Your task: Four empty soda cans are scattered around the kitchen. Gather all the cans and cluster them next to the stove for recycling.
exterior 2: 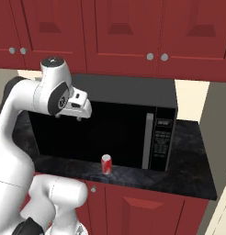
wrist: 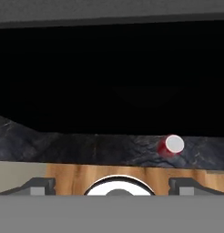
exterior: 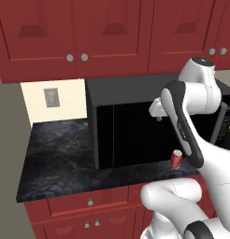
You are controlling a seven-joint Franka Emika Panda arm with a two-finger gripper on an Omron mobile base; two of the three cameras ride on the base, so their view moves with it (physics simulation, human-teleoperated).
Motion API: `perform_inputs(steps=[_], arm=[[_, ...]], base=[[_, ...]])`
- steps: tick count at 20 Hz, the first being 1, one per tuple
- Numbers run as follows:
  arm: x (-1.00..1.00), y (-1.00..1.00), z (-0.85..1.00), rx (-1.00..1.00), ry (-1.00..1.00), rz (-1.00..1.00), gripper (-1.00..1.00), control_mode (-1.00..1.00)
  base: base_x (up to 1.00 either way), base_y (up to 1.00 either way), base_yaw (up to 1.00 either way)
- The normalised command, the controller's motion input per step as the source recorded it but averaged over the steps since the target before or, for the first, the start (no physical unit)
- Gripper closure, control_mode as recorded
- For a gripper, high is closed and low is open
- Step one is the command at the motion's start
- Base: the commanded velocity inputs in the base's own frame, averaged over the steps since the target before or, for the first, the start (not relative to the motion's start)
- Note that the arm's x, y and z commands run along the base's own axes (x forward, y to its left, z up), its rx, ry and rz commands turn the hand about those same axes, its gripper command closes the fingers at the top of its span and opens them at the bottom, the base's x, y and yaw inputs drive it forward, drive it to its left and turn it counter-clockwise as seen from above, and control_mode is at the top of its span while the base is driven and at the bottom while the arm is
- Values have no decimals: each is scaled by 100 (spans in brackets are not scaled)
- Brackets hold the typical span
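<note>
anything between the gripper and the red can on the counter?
Nothing. In the right base view the open gripper hangs above the soda can; between them shows only the microwave door behind.

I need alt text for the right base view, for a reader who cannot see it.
A small red soda can stands upright on the black marbled countertop before a black microwave. The white arm's open pincer hangs above it, empty, under dark red cabinets.

red soda can (exterior 2: 106, 164), black marbled countertop (exterior: 56, 161), black microwave (exterior 2: 115, 128), red cabinets (exterior: 79, 32)
</note>
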Motion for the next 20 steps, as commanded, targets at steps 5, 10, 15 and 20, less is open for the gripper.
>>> perform_inputs(steps=[5, 10, 15, 20], arm=[[-35, -26, -10, 0, 0, -8, -100, -100], [-25, -26, -18, 1, 4, -9, -100, -100], [-23, -28, -21, 2, 6, -9, -100, -100], [-19, -24, -19, 2, 6, -8, -100, -100]], base=[[0, 0, 0], [0, 0, 0], [0, 0, 0], [0, 0, 0]])
